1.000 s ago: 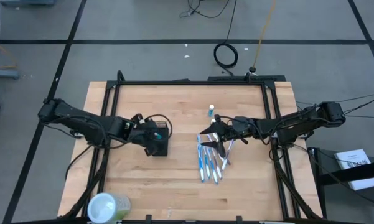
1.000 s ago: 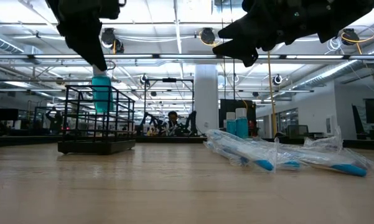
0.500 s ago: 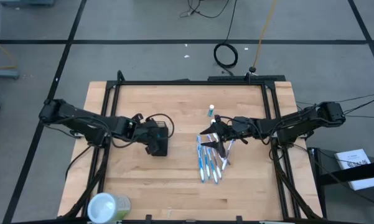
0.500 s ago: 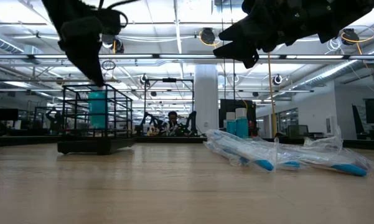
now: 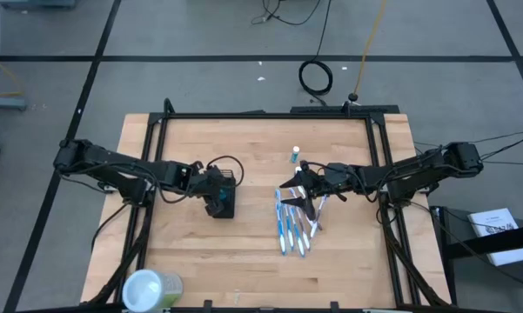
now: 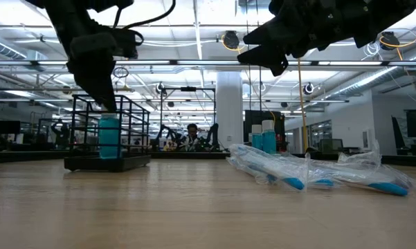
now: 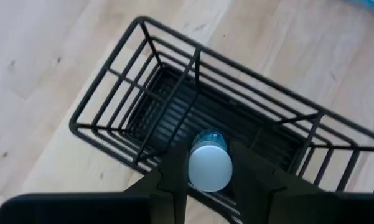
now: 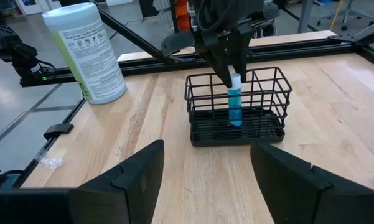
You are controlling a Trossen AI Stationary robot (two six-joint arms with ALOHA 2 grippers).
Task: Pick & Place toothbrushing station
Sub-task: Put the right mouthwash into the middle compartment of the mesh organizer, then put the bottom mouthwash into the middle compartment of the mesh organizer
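At the bottom left of the high view sits a round wipes container (image 5: pixel 151 289), far from the work. Just left of the middle, the left gripper (image 5: pixel 214 188) hangs over the black wire holder (image 5: pixel 223 201). It is pinching a small blue and white tube (image 6: pixel 109 135) by its top. A second ago the tube was up near the holder's rim; now it has gone down inside, close to the bottom, so it is nearly put away and the fingers can soon let go. Right of the middle, the toothbrushes (image 5: pixel 294 224) lie in a bunch on the table (image 5: pixel 252 261), with another tube (image 5: pixel 295 155) above them. The right gripper (image 5: pixel 301 195) waits over the brushes, spread wide and holding nothing.
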